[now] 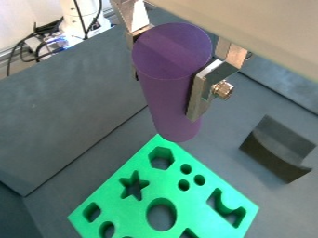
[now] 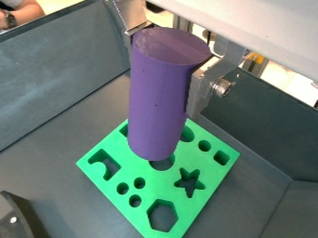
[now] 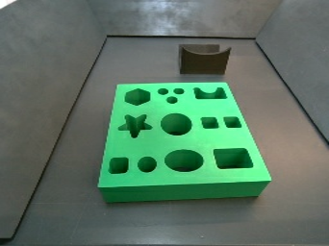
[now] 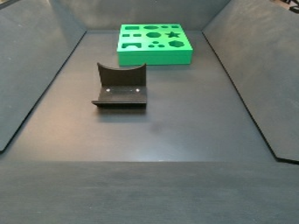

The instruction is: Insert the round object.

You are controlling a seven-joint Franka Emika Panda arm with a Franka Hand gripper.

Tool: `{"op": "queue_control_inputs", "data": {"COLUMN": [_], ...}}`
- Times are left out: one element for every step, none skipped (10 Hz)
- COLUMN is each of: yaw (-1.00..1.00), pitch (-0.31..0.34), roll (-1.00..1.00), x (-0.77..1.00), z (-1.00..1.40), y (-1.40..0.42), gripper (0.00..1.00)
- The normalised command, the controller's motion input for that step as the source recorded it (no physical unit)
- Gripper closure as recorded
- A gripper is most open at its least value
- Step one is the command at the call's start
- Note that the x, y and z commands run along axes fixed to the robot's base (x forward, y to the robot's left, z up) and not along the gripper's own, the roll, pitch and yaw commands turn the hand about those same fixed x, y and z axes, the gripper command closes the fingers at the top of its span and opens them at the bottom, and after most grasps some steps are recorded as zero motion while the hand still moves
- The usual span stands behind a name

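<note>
My gripper (image 1: 172, 82) is shut on the round object (image 1: 168, 74), a matte purple cylinder peg, held upright between the silver fingers (image 1: 203, 93). Both wrist views show this grip, with the gripper (image 2: 168, 74) clamped across the peg (image 2: 156, 98) near its upper end. The green block (image 1: 122, 212) with several shaped holes lies below the peg. In a wrist view the peg's lower end hangs over the block (image 2: 104, 154) near its round holes, apart from it. Both side views show the block (image 3: 154, 142) (image 4: 152, 55), but neither the gripper nor the peg.
The dark fixture (image 3: 203, 60) stands on the grey floor beside the block, also seen in the other side view (image 4: 121, 87) and in both wrist views (image 1: 276, 147) (image 2: 10, 218). Sloping grey walls (image 3: 77, 86) ring the floor.
</note>
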Motion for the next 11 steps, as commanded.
{"op": "queue_control_inputs", "data": {"yaw": [-0.12, -0.11, -0.07, -0.04, -0.02, -0.06, -0.03, -0.01, -0.01, -0.05, -0.05], "pitch": [0.000, 0.000, 0.000, 0.000, 0.043, 0.130, 0.130, 0.116, 0.059, 0.041, 0.000], "roll": [-0.13, -0.08, -0.02, 0.00, 0.00, -0.12, -0.17, -0.17, -0.17, -0.13, -0.13], "x": [0.17, 0.18, 0.23, 0.27, 0.26, 0.21, 0.18, 0.21, 0.21, 0.07, 0.11], "z": [-0.80, -0.90, -1.00, -1.00, -1.00, -0.70, -0.66, -0.67, -0.71, -0.77, -0.66], "y": [-0.33, -0.27, -0.20, -0.13, -0.15, 0.00, 0.00, 0.00, 0.00, -0.05, -0.08], "gripper": [1.00, 1.00, 1.00, 1.00, 1.00, 1.00, 1.00, 1.00, 1.00, 1.00, 1.00]}}
